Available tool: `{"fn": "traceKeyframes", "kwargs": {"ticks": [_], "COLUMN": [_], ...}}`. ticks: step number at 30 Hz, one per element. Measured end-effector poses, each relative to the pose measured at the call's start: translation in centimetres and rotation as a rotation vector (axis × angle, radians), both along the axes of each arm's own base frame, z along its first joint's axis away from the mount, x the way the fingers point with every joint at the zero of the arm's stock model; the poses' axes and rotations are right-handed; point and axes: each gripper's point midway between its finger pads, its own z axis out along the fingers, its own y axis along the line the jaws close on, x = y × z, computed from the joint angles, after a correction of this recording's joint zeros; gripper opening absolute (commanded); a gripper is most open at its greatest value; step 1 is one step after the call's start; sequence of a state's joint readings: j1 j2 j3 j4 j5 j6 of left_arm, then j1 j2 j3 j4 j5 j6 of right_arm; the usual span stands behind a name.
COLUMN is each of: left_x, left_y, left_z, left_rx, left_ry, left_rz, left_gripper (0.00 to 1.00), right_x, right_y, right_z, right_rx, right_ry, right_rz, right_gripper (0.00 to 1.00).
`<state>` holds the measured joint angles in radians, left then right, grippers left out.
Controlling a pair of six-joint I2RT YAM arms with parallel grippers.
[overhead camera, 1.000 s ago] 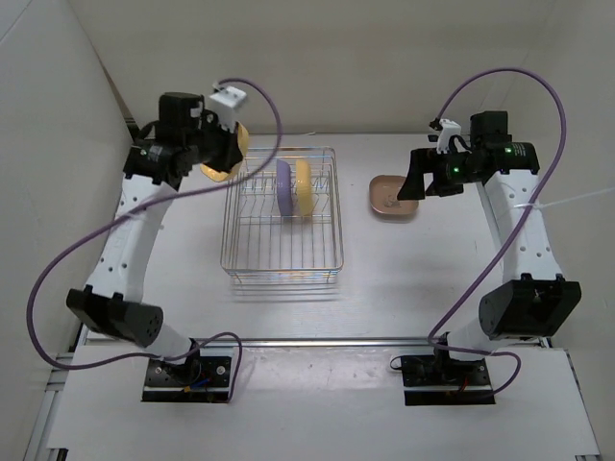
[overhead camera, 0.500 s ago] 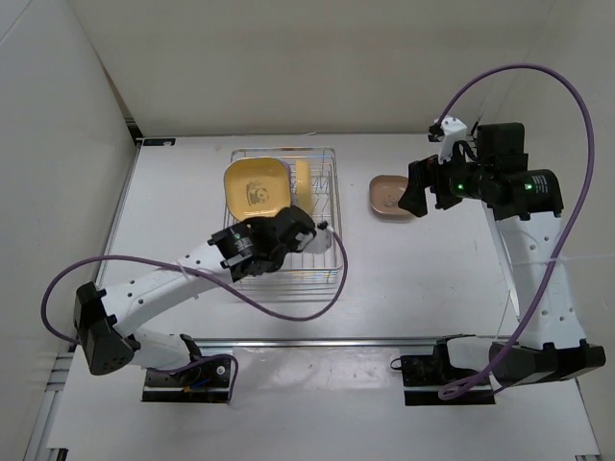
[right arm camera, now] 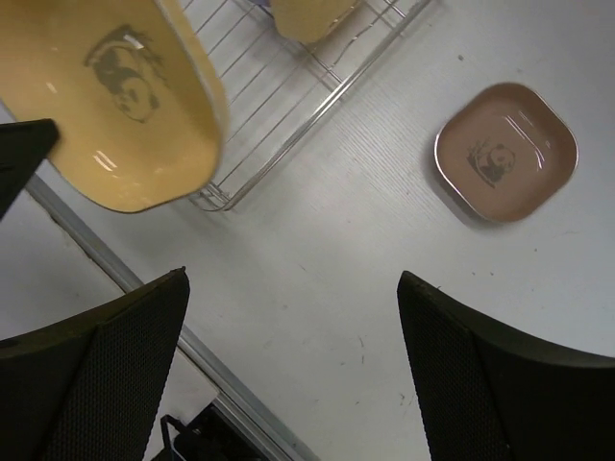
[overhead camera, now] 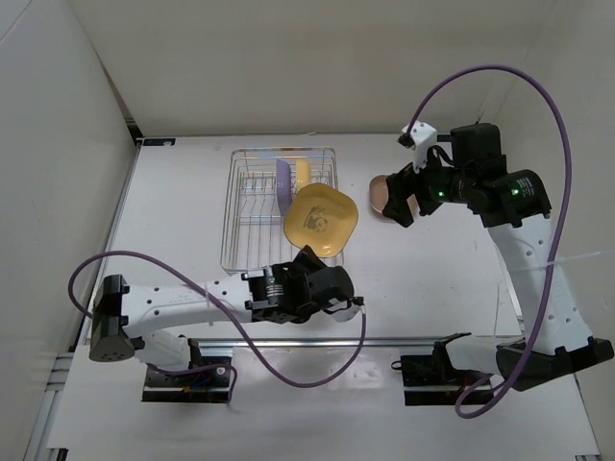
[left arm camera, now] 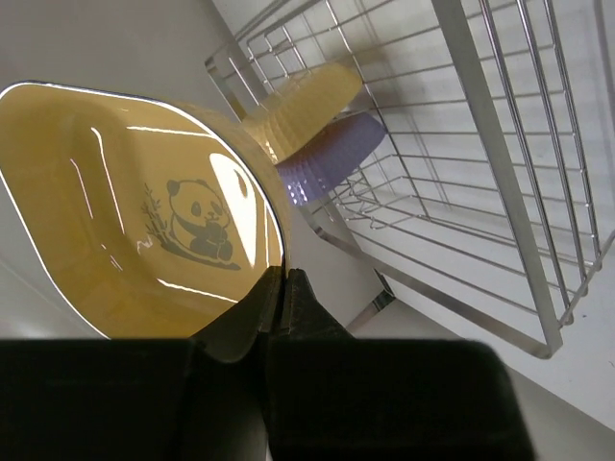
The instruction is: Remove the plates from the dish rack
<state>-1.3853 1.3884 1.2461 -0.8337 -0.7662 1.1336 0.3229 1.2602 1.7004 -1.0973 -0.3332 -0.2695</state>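
Note:
My left gripper is shut on the rim of a yellow panda plate and holds it in the air over the near right part of the dish rack. In the left wrist view the jaws pinch that plate. A purple plate and a second yellow plate stand upright in the rack. The tan-pink plate lies flat on the table right of the rack. My right gripper hovers open and empty above its right side; the right wrist view shows that plate flat.
A metal rail runs along the table's near edge, also visible in the right wrist view. White walls close the back and left sides. Purple cables loop off both arms. The left arm lies low across the near side of the table.
My left gripper has carried the yellow plate rightward and nearer above the rack. My right gripper has shifted left over the tan-pink plate.

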Motion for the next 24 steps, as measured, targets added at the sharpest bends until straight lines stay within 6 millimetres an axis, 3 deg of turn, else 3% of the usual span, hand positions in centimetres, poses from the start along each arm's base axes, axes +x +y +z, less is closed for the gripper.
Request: {"fn": "traceKeyframes", "kwargs": {"ticks": [6,10,17,24], "left_x": [-0.3,-1.1,-2.6,-3.8], "left_y": [-2.4,-3.5,-5.7,-7.3], "left_z": [-1.6,-2.4,-0.8,-0.7], "left_rx": [0.029,0.038,-0.027,-0.037], "left_ry": [0.045,0.078,0.093,0.1], "left_rz": [-0.034,-0.065,-0.122,-0.155], "left_gripper": [0.11,0.11,0.11,0.11], "right_x": [-1.4,-1.3,-1.1,-0.9], "right_y": [2.3,2.5,3.2,3.5], "right_z": [-0.3,-0.8,-1.3,-2.9], "right_rx": [-0.065,-0.103,-0.15,-0.188], "right_ry": [-0.039,-0.058,-0.085,-0.063], "right_rz": [0.107,0.116,0.142,0.152], "right_gripper": [0.86,0.83,0.78,0.69]}}
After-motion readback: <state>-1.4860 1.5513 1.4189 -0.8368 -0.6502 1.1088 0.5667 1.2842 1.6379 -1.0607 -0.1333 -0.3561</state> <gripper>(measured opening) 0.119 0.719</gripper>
